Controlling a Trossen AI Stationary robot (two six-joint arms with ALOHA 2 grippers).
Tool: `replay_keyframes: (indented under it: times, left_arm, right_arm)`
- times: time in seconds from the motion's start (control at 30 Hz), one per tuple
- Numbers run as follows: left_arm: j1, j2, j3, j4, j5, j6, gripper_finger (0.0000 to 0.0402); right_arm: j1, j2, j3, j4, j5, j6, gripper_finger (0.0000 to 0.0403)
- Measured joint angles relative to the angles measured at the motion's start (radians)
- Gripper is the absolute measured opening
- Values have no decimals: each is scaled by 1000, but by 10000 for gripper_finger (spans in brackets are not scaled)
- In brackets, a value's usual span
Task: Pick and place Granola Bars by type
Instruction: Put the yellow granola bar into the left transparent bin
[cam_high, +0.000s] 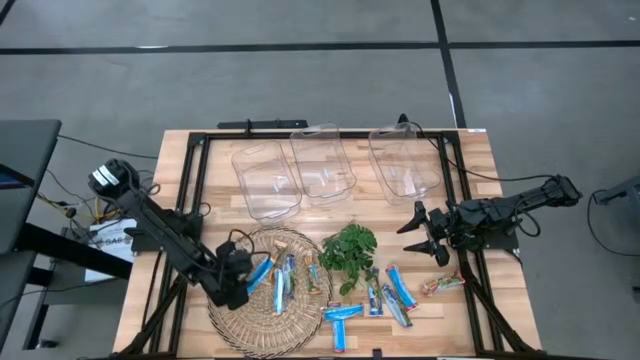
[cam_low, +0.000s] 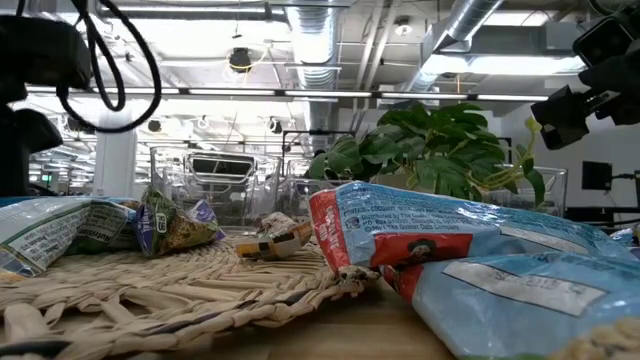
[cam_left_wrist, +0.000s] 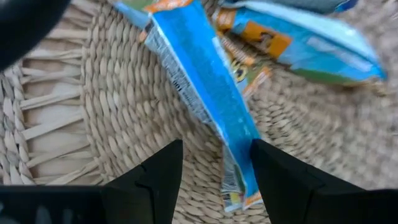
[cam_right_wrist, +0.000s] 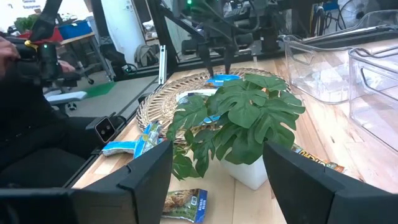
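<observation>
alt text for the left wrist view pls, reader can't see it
The left end effector hangs open just above a round woven straw mat, its two dark fingers on either side of the lower end of a long bright blue wrapped granola bar. More blue and orange wrapped bars lie beyond it on the mat.

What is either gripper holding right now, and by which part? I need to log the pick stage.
Nothing is held. The left gripper is open over the woven mat, a blue bar between its fingers but not clamped. The right gripper hangs open, empty.
</observation>
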Motion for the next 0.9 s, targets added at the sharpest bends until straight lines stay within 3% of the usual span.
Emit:
replay_keyframes:
  times: [0.43, 0.9]
  left_arm:
    - [20, 53, 0, 83, 1, 15, 176]
    - [20, 52, 0, 113, 0, 83, 18]
  right_arm:
    - [0, 0, 0, 0, 0, 0, 244]
    - [0, 0, 0, 0, 0, 0, 244]
